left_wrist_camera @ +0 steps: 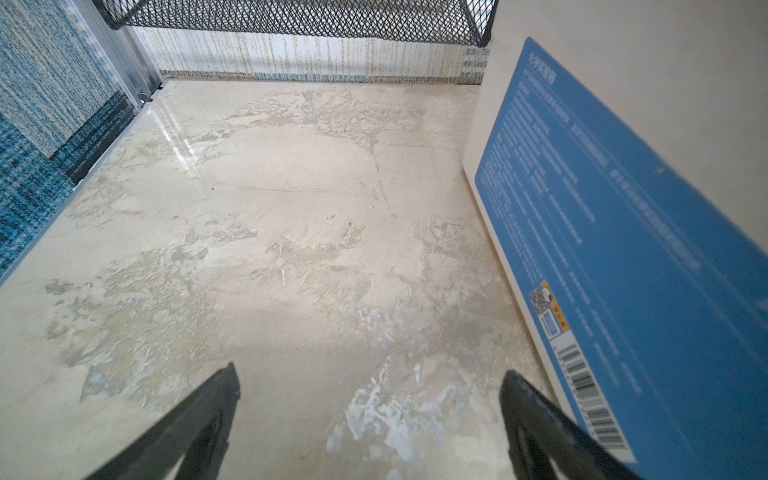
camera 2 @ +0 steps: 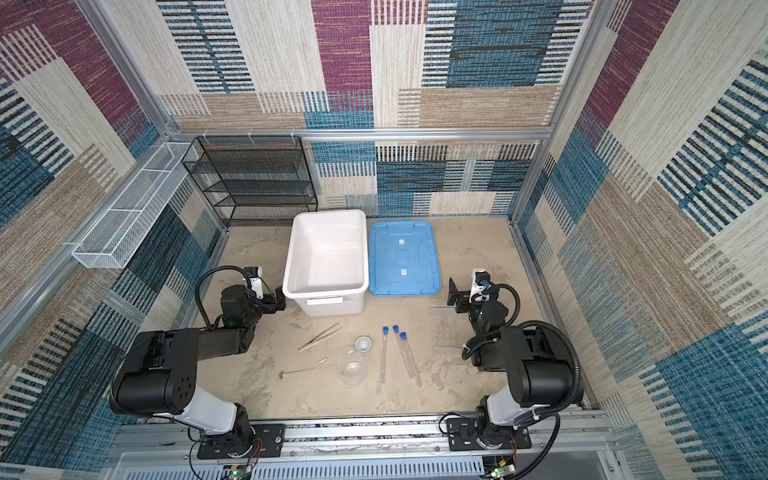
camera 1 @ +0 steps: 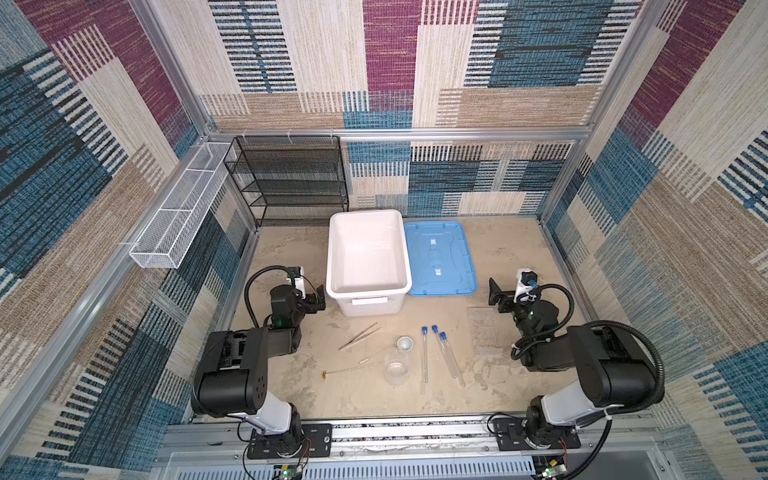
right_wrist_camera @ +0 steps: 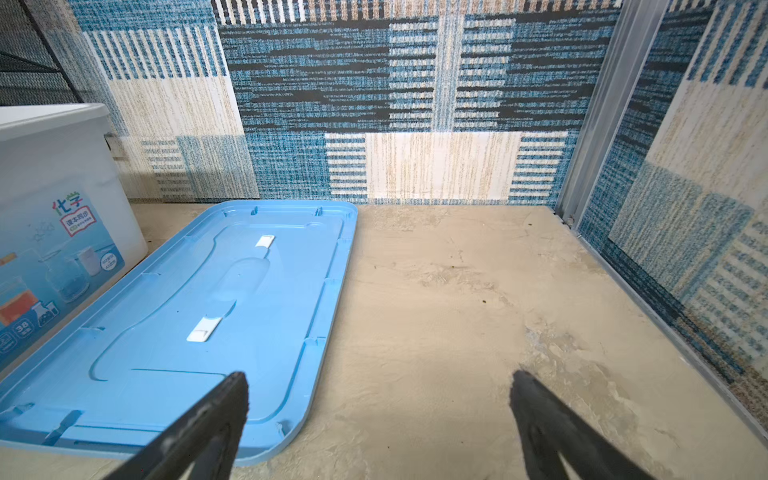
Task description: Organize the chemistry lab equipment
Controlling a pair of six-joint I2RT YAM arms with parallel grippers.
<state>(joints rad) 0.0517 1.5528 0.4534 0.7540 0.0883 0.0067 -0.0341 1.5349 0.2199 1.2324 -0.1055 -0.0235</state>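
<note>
The chemistry lab equipment lies on the sandy table in both top views. Three blue-capped test tubes (camera 1: 424,357) (camera 2: 383,353) lie side by side, right of a clear beaker (camera 1: 395,368) and a small clear cup (camera 1: 404,343). Metal tweezers (camera 1: 359,336) and thin metal rods (camera 1: 353,369) lie to their left. A faint clear tube rack (camera 1: 484,328) sits further right. My left gripper (camera 1: 319,297) (left_wrist_camera: 370,374) is open and empty beside the bin. My right gripper (camera 1: 496,293) (right_wrist_camera: 379,376) is open and empty beside the lid. Neither wrist view shows the equipment.
A big white bin (camera 1: 370,305) (left_wrist_camera: 623,104) stands at mid-table with its blue lid (camera 1: 440,257) (right_wrist_camera: 187,311) flat to its right. A black mesh shelf (camera 1: 286,178) stands at the back left, and a white wire basket (camera 1: 174,220) hangs on the left wall.
</note>
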